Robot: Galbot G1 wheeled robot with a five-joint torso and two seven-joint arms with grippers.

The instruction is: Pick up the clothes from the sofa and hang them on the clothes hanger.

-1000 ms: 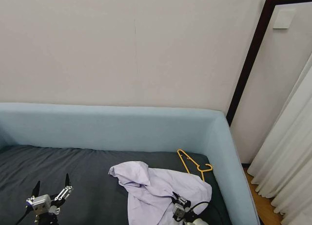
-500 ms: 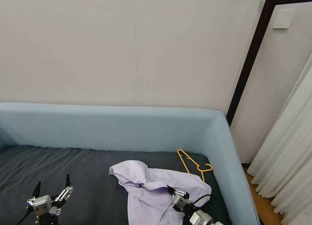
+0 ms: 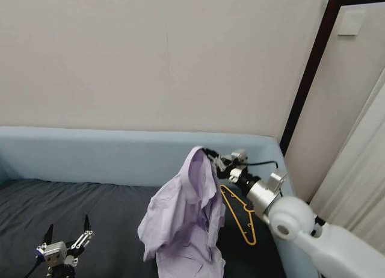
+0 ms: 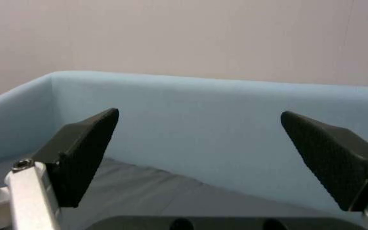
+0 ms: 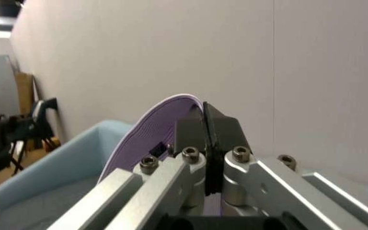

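Observation:
A lilac shirt (image 3: 186, 221) hangs in the air over the dark sofa seat (image 3: 90, 209), its lower folds still near the cushion. My right gripper (image 3: 209, 155) is shut on the shirt's top edge, level with the sofa's pale blue backrest (image 3: 108, 154). In the right wrist view the closed fingers (image 5: 204, 128) pinch the lilac shirt (image 5: 147, 140). An orange clothes hanger (image 3: 239, 216) lies on the seat just right of the shirt. My left gripper (image 3: 66, 239) stands open low at the front left, over bare cushion; its fingertips (image 4: 85, 153) are spread wide.
The sofa's right armrest (image 3: 283, 188) runs along the right side of the seat. Beyond it are a dark door frame (image 3: 310, 67) and white curtains (image 3: 361, 169). A plain wall (image 3: 150, 55) rises behind the backrest.
My right gripper has risen from the cushion to backrest height, lifting the shirt with it. The shirt now hangs instead of lying crumpled. The left gripper has stayed put.

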